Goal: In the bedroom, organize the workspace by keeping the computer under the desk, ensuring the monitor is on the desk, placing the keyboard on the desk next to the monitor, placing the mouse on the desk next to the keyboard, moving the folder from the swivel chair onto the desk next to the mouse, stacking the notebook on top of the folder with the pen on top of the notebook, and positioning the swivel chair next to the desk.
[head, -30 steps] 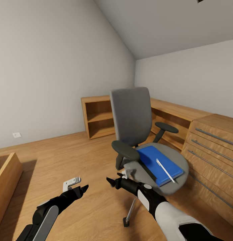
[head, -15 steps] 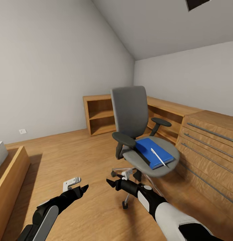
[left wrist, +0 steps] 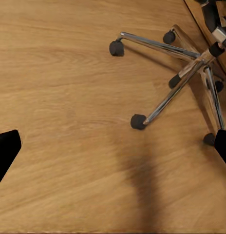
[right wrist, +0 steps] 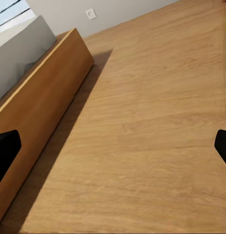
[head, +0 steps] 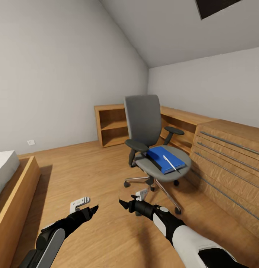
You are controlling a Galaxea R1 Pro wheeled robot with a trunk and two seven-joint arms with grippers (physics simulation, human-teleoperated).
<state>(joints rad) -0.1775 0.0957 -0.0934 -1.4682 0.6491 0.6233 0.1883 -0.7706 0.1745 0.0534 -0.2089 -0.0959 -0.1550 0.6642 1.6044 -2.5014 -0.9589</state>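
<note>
Swivel chair (head: 146, 126): mid-room on plank floor (head: 92, 167), just left of wooden drawer cabinet (head: 226, 160).
Folder (head: 165, 159): flat on chair seat.
Pen (head: 169, 163): lying on top; notebook possibly under it, can't tell.
L gripper (head: 86, 207): spread apart, holds nothing, low over floor.
R gripper (head: 134, 199): spread apart, holds nothing, nr chair base (left wrist: 178, 78).
Bed (head: 10, 186): far left.

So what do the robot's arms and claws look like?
Both arms are mostly black. The left arm has a long grey panel; the right arm has a smooth white shell. The left gripper and right gripper have pointy black fingers, with small white-grey brackets beside the wrists.
</note>
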